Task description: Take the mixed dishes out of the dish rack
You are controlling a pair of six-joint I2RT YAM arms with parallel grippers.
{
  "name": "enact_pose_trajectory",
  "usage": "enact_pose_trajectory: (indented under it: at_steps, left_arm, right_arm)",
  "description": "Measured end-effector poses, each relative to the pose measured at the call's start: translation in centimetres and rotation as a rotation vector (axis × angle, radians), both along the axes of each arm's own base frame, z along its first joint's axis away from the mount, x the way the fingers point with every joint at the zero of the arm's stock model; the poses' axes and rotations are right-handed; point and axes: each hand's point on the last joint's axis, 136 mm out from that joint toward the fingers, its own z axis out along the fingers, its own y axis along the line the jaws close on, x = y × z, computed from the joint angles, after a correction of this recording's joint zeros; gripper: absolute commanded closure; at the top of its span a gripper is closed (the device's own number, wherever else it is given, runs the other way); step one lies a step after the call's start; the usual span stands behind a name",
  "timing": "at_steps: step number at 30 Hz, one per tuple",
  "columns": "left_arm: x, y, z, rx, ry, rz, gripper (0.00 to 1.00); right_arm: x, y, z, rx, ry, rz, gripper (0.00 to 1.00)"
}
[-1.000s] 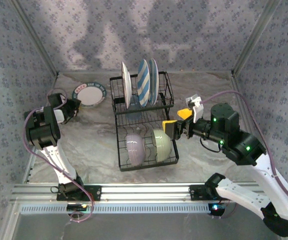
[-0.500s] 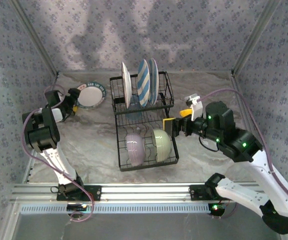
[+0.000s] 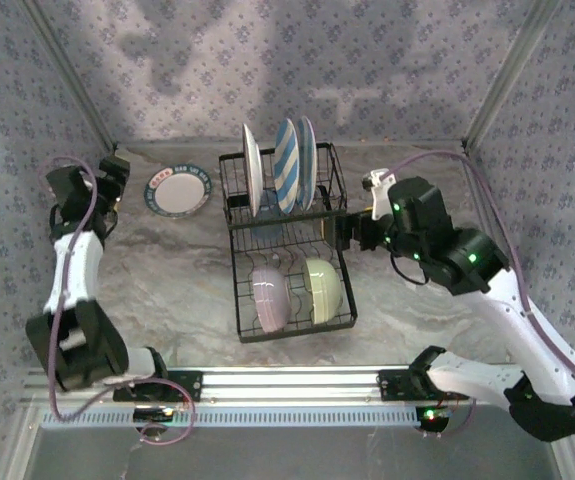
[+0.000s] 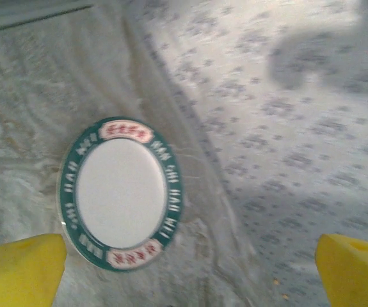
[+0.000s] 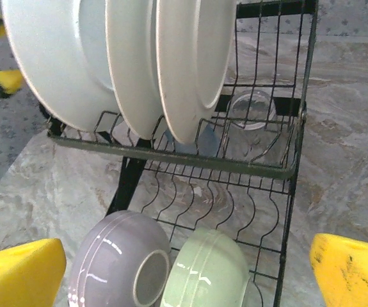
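The black wire dish rack (image 3: 237,292) stands mid-table. Three plates stand upright in its far section: white (image 3: 251,170), blue-striped (image 3: 285,165) and a third (image 3: 308,160). A lavender bowl (image 3: 270,298) and a pale green bowl (image 3: 322,290) lie on their sides in the near section. A translucent cup (image 5: 251,109) sits behind the plates. A green-rimmed plate (image 3: 178,190) lies flat on the table to the left of the rack. My left gripper (image 3: 115,178) hovers open, left of that plate (image 4: 121,192), holding nothing. My right gripper (image 3: 345,232) is open at the rack's right side, facing both bowls (image 5: 123,268).
Patterned walls close the table at the back and both sides. The green-rimmed plate lies close to the back left corner. Bare marbled table (image 3: 167,270) lies to the left of the rack, and more (image 3: 397,310) to its right.
My left gripper has opened and drawn back up and to the left, away from the green-rimmed plate. My right gripper has slid toward the back along the rack's right side.
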Motion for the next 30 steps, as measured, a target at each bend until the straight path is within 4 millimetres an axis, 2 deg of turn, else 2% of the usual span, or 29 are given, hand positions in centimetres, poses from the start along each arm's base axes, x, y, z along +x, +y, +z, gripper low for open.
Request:
enact_pose_trajectory:
  at_steps: [3, 5, 8, 11, 13, 17, 19, 25, 30]
  left_arm:
    - [-2.8, -2.3, 5.0, 0.045, -0.092, -0.074, 0.01]
    - [-4.8, -5.0, 7.9, 0.08, -0.159, -0.169, 0.01]
    - [-8.2, -10.0, 10.6, 0.133, -0.255, -0.359, 0.01]
    - [-12.0, -14.3, 12.0, 0.193, -0.348, -0.556, 0.01]
    - [-14.2, -16.3, 12.2, 0.236, -0.398, -0.659, 0.01]
    - [-18.3, -19.8, 10.6, 0.287, -0.481, -0.839, 0.01]
    - [-19.5, -20.8, 9.5, 0.293, -0.507, -0.894, 0.01]
    - [-19.5, -21.8, 6.7, 0.266, -0.492, -0.954, 0.01]
    - [-19.3, -22.0, 6.7, 0.262, -0.499, -0.968, 0.01]
  right_arm:
    - [1.1, 0.5, 0.3, -0.016, 0.004, -0.015, 0.0]
    - [1.9, 1.0, 0.7, -0.023, 0.0, -0.023, 0.01]
    - [3.2, 1.8, 1.3, -0.038, -0.008, -0.025, 0.03]
    - [4.6, 2.7, 1.8, -0.054, -0.015, -0.026, 0.04]
    - [5.6, 3.3, 2.1, -0.066, -0.019, -0.031, 0.07]
    - [7.7, 3.9, 2.3, -0.086, -0.025, -0.058, 0.16]
    - [8.4, 3.9, 2.3, -0.093, -0.026, -0.074, 0.2]
    - [10.3, 3.8, 2.7, -0.092, -0.033, -0.113, 0.27]
    - [11.1, 3.8, 2.5, -0.096, -0.026, -0.123, 0.35]
